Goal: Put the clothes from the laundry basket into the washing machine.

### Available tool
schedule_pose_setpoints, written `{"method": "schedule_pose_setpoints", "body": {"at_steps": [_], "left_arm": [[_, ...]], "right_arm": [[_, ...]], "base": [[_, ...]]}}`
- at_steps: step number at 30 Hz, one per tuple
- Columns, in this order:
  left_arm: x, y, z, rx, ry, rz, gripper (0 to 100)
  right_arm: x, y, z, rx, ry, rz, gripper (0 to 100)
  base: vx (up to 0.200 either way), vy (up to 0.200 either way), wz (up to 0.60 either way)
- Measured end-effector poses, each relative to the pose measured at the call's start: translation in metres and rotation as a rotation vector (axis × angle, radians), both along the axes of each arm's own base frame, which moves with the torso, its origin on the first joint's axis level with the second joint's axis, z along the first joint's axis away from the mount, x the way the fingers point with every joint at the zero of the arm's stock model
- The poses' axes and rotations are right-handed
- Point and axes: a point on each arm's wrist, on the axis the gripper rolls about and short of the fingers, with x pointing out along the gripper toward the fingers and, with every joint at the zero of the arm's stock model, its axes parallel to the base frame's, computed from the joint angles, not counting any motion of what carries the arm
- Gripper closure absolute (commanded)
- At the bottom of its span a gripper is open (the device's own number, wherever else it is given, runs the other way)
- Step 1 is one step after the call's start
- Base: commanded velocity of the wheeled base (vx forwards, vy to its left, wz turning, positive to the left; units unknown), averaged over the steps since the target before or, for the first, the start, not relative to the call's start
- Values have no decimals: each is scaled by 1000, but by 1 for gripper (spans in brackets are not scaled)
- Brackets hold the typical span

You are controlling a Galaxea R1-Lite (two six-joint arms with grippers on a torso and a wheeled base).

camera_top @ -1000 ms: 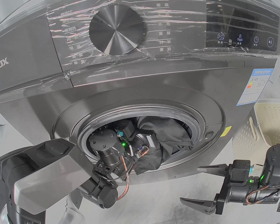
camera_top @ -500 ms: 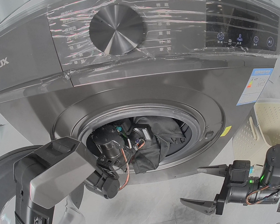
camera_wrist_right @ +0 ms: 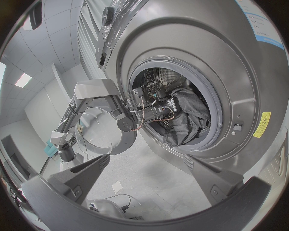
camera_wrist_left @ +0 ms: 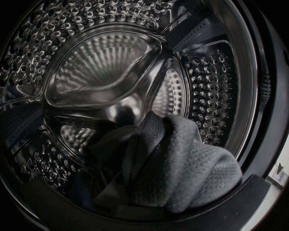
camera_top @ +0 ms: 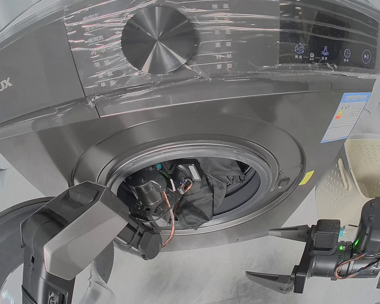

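The washing machine (camera_top: 241, 119) stands with its round opening uncovered. My left gripper (camera_top: 199, 175) is inside the opening, shut on a black garment (camera_top: 224, 183) that covers its fingers. The garment's lower part hangs over the door seal's bottom edge. In the left wrist view the garment (camera_wrist_left: 180, 168) bunches in front of the steel drum (camera_wrist_left: 99, 69). From the right wrist view, the garment (camera_wrist_right: 189, 117) drapes from the left arm in the opening. My right gripper (camera_top: 259, 253) hangs open and holds nothing, low in front of the machine, beside the cream laundry basket (camera_top: 379, 170).
The machine's door (camera_top: 0, 260) is swung open on the left, behind my left arm. Grey floor (camera_top: 208, 282) lies free below the opening. The basket stands on the floor against the machine's right side.
My left arm has pushed deeper into the opening, carrying the black garment farther inside. Less cloth hangs out over the seal. The right arm has barely moved.
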Motion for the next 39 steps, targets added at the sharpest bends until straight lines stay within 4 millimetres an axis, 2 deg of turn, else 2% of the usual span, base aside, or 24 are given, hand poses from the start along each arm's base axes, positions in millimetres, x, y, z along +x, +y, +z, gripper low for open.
{"method": "schedule_pose_setpoints", "body": {"at_steps": [9, 17, 18, 23, 28, 33, 39], "left_arm": [[7, -4, 3, -19, -15, 22, 100], [25, -10, 10, -48, -49, 49, 100], [27, -11, 11, -53, -53, 58, 0], [35, -10, 13, -62, -57, 93, 0], [30, -6, 2, -27, 3, 93, 0], [12, -3, -9, 53, 133, 62, 0], [-16, 2, -11, 144, 270, -25, 0]], "right_arm": [[0, 0, -2, -8, 7, 0, 0], [0, 0, -4, -12, 12, 1, 0], [0, 0, -4, -13, 12, 1, 0], [1, 0, -4, -15, 15, 1, 0], [1, 0, -5, -15, 15, 0, 0], [1, 0, -5, -15, 16, -1, 0], [1, 0, -5, -15, 16, -2, 0]], "base": [[0, 0, 0], [0, 0, 0], [0, 0, 0], [0, 0, 0], [0, 0, 0], [0, 0, 0], [0, 0, 0]]}}
